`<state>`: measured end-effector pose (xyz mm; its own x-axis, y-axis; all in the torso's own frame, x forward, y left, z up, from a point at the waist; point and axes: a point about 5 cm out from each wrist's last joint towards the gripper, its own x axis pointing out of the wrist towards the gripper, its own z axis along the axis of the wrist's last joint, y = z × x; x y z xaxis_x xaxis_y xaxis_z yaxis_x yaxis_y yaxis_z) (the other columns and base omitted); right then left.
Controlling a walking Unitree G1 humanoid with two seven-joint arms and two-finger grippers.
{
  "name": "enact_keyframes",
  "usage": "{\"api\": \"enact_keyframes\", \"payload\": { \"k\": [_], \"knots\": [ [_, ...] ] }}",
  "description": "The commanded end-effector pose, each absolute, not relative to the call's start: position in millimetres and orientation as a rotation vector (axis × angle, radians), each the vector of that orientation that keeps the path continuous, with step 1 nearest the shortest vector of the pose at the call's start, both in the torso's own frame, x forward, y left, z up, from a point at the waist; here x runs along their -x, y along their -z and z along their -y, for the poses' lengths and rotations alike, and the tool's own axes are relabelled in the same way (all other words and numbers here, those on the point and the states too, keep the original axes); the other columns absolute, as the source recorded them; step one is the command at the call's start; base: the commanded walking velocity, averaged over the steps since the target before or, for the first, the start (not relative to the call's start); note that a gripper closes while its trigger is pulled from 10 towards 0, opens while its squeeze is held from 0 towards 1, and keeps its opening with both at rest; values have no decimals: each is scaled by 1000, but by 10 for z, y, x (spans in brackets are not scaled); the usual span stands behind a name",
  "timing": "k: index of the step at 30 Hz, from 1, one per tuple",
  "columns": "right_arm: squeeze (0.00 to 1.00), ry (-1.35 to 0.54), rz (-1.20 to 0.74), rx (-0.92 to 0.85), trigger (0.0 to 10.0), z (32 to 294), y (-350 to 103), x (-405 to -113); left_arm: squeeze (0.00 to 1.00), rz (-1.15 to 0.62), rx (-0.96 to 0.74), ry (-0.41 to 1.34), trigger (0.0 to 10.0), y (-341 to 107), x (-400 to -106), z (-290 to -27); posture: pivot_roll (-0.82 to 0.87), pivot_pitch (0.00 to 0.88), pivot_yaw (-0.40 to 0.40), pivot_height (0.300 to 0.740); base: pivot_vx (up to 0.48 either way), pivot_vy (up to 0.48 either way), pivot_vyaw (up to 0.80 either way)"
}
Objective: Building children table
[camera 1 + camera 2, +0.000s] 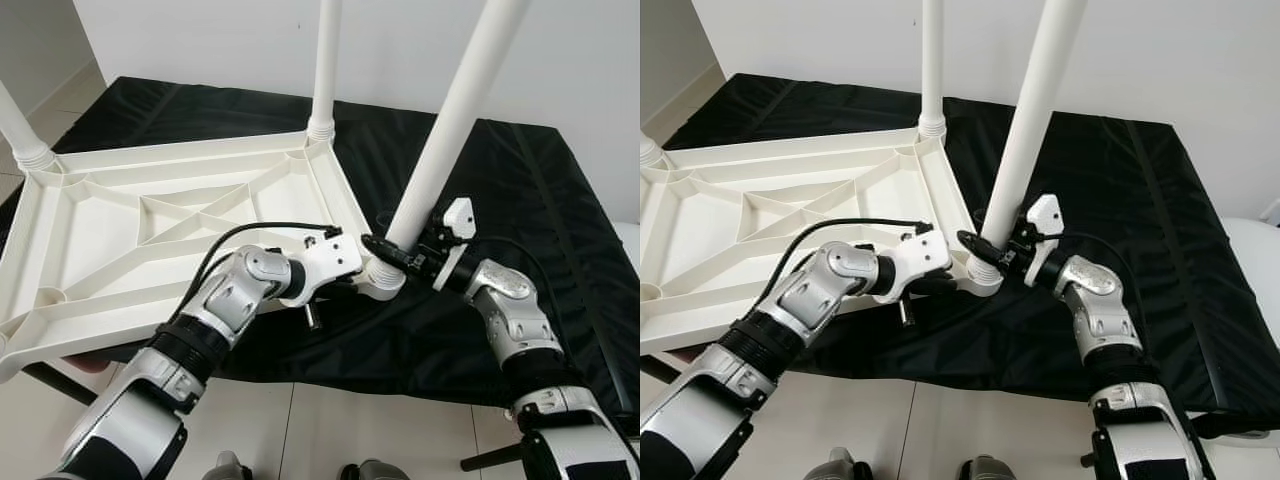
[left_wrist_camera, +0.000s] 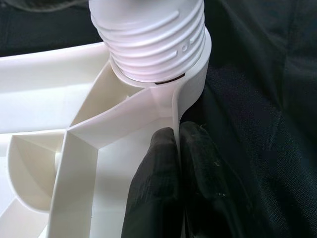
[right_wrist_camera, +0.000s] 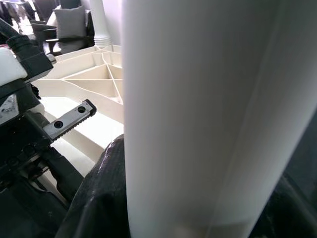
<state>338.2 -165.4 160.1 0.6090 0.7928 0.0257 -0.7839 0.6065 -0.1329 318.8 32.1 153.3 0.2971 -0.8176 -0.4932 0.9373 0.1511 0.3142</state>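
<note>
Jaws of the left gripper [image 2: 173,163] pinch the thin side wall of the upside-down white table top [image 1: 150,225] lying on the black cloth [image 1: 520,200], while the right gripper [image 1: 392,252] squeezes the white leg [image 1: 450,120] standing in the near corner socket [image 1: 380,282].

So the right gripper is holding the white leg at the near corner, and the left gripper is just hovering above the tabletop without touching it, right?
Not quite. The right gripper does hold the white leg at the near corner, but the left gripper is not hovering: the left wrist view shows its fingers pinched on the rim of the upturned tabletop, one on each side, just below the leg's threaded socket.
</note>
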Motion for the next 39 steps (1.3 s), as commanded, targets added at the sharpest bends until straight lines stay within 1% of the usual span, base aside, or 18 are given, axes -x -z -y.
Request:
{"api": "enact_keyframes", "payload": {
  "k": [1,14,28,32,38,39],
  "knots": [
    [0,-902,-82,115,10000,1678,-1298,-3350,0,-189,-626,1355,10000,-1580,-3090,-229,-34,55,-24,740,0,0,0],
    [0,-958,-116,172,10000,1635,-1199,-3327,0,-176,-621,1350,10000,-1609,-3062,-221,-34,41,-26,740,0,0,0],
    [0,-960,-63,240,10000,1600,-1131,-3248,0,-159,-615,1347,10000,-1663,-3047,-203,-38,43,-28,740,0,0,0],
    [0,-915,-60,212,10000,1621,-1096,-3230,0,-155,-614,1344,10000,-1675,-3051,-201,-40,49,-26,740,0,0,0],
    [0,-839,-71,190,10000,1706,-1037,-3216,0,-155,-616,1344,10000,-1681,-3052,-206,-40,52,-24,740,0,0,0],
    [0,-802,-70,180,10000,1753,-1014,-3204,0,-154,-618,1342,10000,-1688,-3054,-211,-39,52,-23,740,0,0,0]
  ]
}}
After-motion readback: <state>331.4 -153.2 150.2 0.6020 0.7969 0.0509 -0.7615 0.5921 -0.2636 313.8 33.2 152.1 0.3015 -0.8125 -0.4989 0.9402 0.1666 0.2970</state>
